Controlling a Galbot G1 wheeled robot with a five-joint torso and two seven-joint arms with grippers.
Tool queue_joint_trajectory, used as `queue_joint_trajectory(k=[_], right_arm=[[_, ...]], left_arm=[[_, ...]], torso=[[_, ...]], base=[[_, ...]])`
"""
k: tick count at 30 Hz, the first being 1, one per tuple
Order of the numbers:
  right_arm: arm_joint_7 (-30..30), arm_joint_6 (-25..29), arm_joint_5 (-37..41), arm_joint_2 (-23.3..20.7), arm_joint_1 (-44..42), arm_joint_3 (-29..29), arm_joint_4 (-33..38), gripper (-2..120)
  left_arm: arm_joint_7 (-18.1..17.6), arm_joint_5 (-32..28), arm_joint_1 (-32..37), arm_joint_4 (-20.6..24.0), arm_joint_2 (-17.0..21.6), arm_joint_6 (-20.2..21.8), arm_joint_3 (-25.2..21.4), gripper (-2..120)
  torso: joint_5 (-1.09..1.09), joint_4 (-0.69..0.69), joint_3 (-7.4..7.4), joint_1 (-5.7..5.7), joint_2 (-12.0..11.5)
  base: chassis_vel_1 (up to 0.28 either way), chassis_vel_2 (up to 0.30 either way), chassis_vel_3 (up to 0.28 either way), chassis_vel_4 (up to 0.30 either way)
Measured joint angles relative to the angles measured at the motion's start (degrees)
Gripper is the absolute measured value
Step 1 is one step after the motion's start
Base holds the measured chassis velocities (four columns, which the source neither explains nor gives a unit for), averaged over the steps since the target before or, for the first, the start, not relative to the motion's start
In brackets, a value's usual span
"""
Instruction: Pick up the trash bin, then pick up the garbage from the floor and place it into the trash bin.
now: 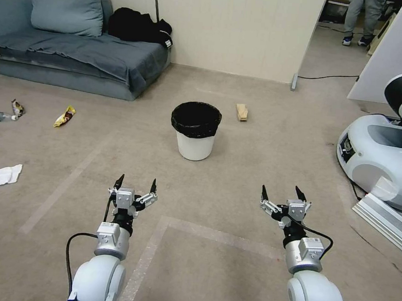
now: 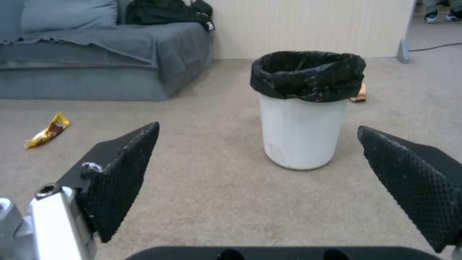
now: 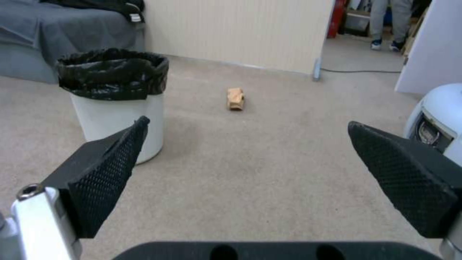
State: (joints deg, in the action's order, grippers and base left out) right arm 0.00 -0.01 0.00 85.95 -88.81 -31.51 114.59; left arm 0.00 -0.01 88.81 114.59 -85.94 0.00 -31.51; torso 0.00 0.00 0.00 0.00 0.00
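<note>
Nearest in head view, left tool and right tool both released, hovering low over the floor, trash bin upright ahead between them. Left wrist view: trash bin beyond spread fingers, yellow wrapper off aside. Right wrist view: brown paper bag past the bin.

Brown paper bag half behind trash bin

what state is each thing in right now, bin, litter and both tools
trash bin: upright on the floor, bag-lined, not held
brown paper bag: lying on carpet behind the bin
yellow wrapper: on carpet
white tissue: on carpet
left tool: open, empty
right tool: open, empty
</note>
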Motion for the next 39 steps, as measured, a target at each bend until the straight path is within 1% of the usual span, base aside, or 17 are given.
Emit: queue_joint_trajectory(k=[13,15,16,17,19,20,21,23,24,25,28,29,31,32,34,36,39], right_arm=[[0.0,0.0,0.0,0.0,0.0,0.0,0.0,100],[0.1,-0.1,-0.2,0.2,-0.7,0.0,0.8,100],[0.4,-0.3,-0.8,0.8,-2.7,0.4,3.3,100],[0.4,-0.3,-0.8,0.8,-2.7,0.4,3.3,100],[0.7,-0.5,-1.4,1.3,-4.4,0.7,5.5,100],[0.9,-0.6,-1.8,1.7,-6.3,0.9,7.6,100],[0.9,-0.6,-1.8,1.7,-6.3,0.9,7.6,100],[0.9,-0.6,-2.0,1.8,-7.0,0.9,8.1,100],[1.2,-0.4,-2.7,2.4,-8.9,1.3,10.8,100],[1.2,-0.4,-2.7,2.4,-8.9,1.3,10.8,100],[2.0,0.0,-4.4,4.0,-14.1,2.2,17.1,100],[2.0,0.0,-4.4,4.0,-14.1,2.2,17.1,100],[2.5,0.2,-5.5,4.9,-17.1,2.8,20.8,100],[2.8,0.3,-6.2,5.5,-19.2,3.2,23.5,100],[3.0,0.5,-6.7,6.0,-20.7,3.5,25.3,100],[3.2,1.1,-7.0,6.2,-21.6,3.6,26.2,100],[3.4,4.4,-6.7,6.2,-21.8,3.6,26.0,100]], left_arm=[[0.0,0.0,0.0,0.1,0.0,0.0,0.0,100],[-0.5,0.6,0.7,1.0,0.0,0.3,0.3,100],[-1.9,2.5,2.7,3.7,-0.3,1.5,1.4,99],[-1.9,2.5,2.7,3.7,-0.3,1.5,1.4,99],[-3.1,4.0,4.4,5.8,-0.6,2.5,2.3,99],[-4.8,6.3,6.7,8.9,-0.8,3.8,3.4,99],[-4.8,6.3,6.7,8.9,-0.8,3.8,3.4,99],[-6.6,8.6,9.2,12.2,-1.2,5.4,4.9,99],[-8.5,11.0,11.7,15.5,-1.5,6.9,6.2,99],[-8.5,11.0,11.7,15.5,-1.5,6.9,6.2,99],[-12.3,16.1,17.1,22.4,-2.2,10.1,9.0,99],[-12.3,16.1,17.1,22.4,-2.2,10.1,9.0,99],[-14.1,18.3,19.5,25.9,-2.5,11.9,10.6,99],[-14.2,18.8,20.1,26.7,-2.5,12.8,11.7,99],[-14.3,18.9,20.3,26.8,-2.4,13.2,12.2,99],[-14.4,19.2,20.2,26.8,-2.4,13.3,12.8,99],[-14.4,19.3,20.2,26.8,-2.4,13.3,12.8,99]], torso=[[0.0,0.0,0.0,0.0,0.0],[0.01,0.0,0.0,0.0,0.0],[0.0,0.0,0.0,0.0,0.0],[0.0,0.0,0.0,0.0,0.0],[0.0,0.0,0.0,0.0,0.0],[-0.02,-0.04,-0.01,0.0,0.0],[-0.02,-0.04,-0.01,0.0,0.0],[0.04,0.01,0.0,0.0,0.0],[-0.02,0.01,0.0,0.0,0.0],[-0.02,0.01,0.0,0.0,0.0],[-0.01,-0.01,-0.01,-0.01,0.0],[-0.01,-0.01,-0.01,-0.01,0.0],[0.03,0.02,-0.01,-0.01,0.0],[0.01,0.01,-0.01,-0.01,0.0],[-0.03,-0.02,-0.01,0.0,0.0],[0.0,-0.02,-0.01,-0.01,0.0],[-0.01,0.0,-0.01,0.0,0.0]], base=[[0.0,0.0,0.0,0.0],[0.0,0.0,0.0,0.0],[0.0,0.0,0.0,0.0],[0.0,0.0,0.0,0.0],[0.0,0.0,0.0,0.0],[0.0,0.0,0.0,0.0],[0.0,0.0,0.0,0.0],[0.0,0.0,0.0,0.0],[0.0,0.0,0.0,0.0],[0.0,0.0,0.0,0.0],[0.0,0.0,0.0,0.0],[0.0,0.0,0.0,0.0],[0.0,0.0,0.0,0.0],[0.0,0.0,0.0,0.0],[0.0,0.0,0.0,0.0],[0.0,0.0,0.0,0.0],[0.0,0.0,0.0,0.0]])
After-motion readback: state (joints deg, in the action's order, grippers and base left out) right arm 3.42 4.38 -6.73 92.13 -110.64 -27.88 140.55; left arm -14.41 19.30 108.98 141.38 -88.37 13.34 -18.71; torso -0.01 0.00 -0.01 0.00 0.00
